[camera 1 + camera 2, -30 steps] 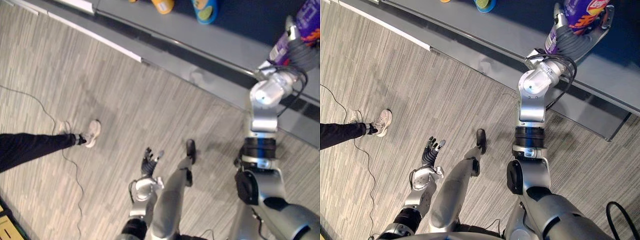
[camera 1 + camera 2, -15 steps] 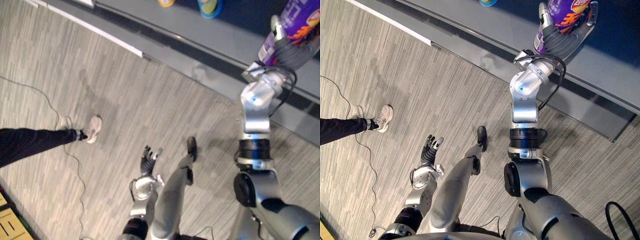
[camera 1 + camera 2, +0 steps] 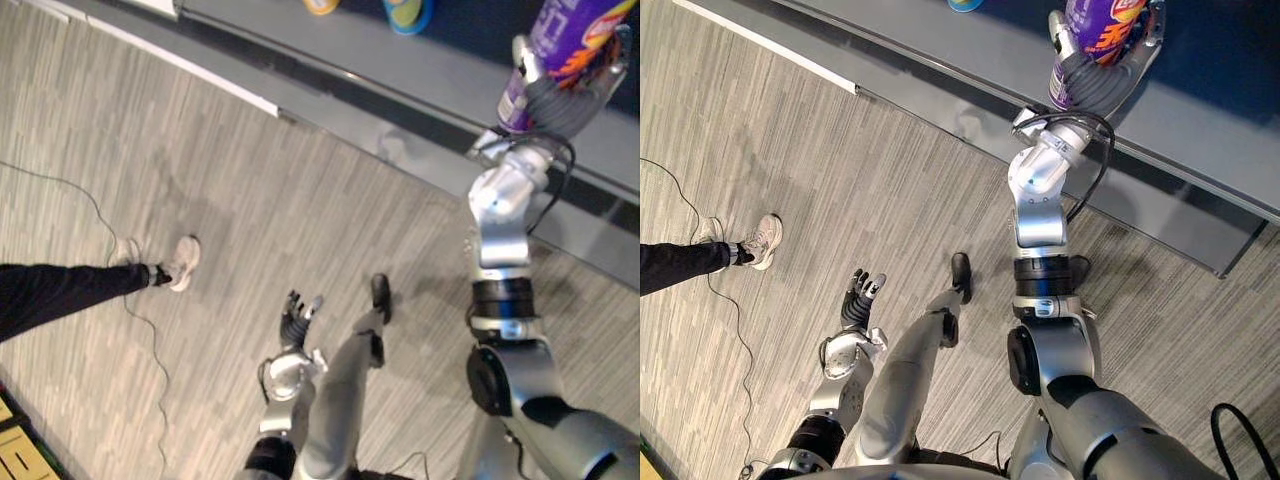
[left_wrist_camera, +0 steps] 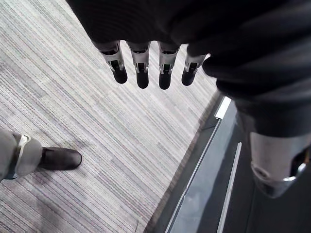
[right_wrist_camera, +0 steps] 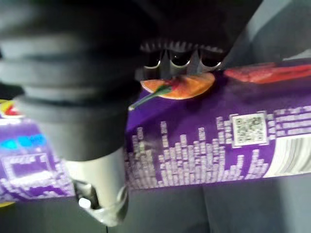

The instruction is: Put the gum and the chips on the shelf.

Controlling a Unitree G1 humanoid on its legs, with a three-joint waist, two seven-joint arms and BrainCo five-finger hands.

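Chips can [image 3: 1092, 25]: purple tube over grey shelf [image 3: 940, 45], contact with it unclear; right hand [image 3: 1100, 85] fingers curled round it. Left hand [image 3: 860, 297]: low, fingers straight, side by side, holding nothing.

Even, fairly bright overhead light falls flat on the pale grey striped carpet floor [image 3: 250, 220], leaving only faint, soft shadows; a whitish sheen lies on the grey metal shelf ledge [image 3: 400, 150] toward 1 o'clock; the dark blue shelf back [image 3: 1230, 60] at 2 o'clock sits dim; the purple cylindrical chips tube [image 5: 204, 145] is well lit.
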